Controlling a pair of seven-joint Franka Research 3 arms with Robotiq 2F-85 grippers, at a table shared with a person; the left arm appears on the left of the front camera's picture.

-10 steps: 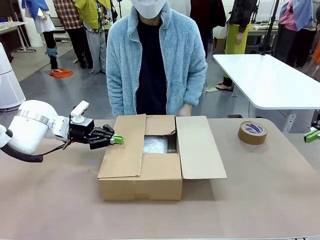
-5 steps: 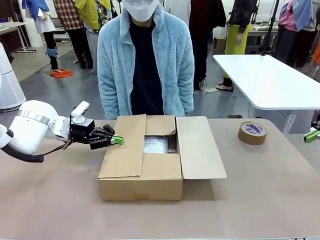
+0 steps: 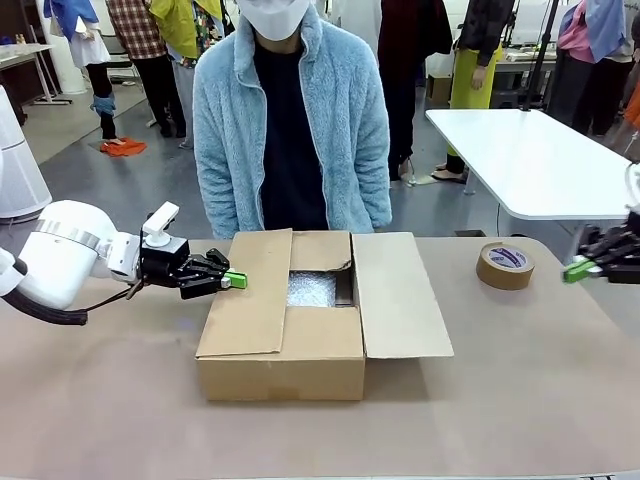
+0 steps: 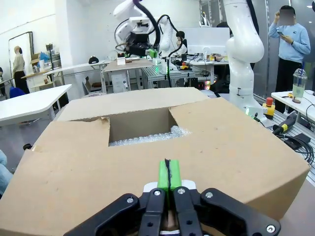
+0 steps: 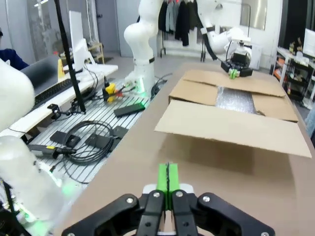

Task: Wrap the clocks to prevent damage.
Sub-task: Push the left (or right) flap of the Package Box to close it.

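The clocks (image 3: 312, 290) lie as a whitish bubble-wrap parcel down in the opening of a cardboard box (image 3: 300, 365) at mid table, flaps partly folded in. The same parcel, the clocks (image 4: 147, 138), shows through the box's gap in the left wrist view, and as the clocks (image 5: 235, 100) far off in the right wrist view. My left gripper (image 3: 236, 280) is shut with nothing in it, its tips at the edge of the left flap (image 4: 88, 162). My right gripper (image 3: 572, 268) hangs shut and empty near the table's right edge, well away from the box (image 5: 231, 118).
A brown tape roll (image 3: 504, 265) lies at the back right, just left of my right gripper. A person in a light blue fleece (image 3: 290, 120) stands close behind the box. The brown table (image 3: 520, 390) has free room in front and to the right.
My right gripper has come in from the right edge toward the tape roll. The person has drawn a hand back from the box and stands upright. The left arm has held still.
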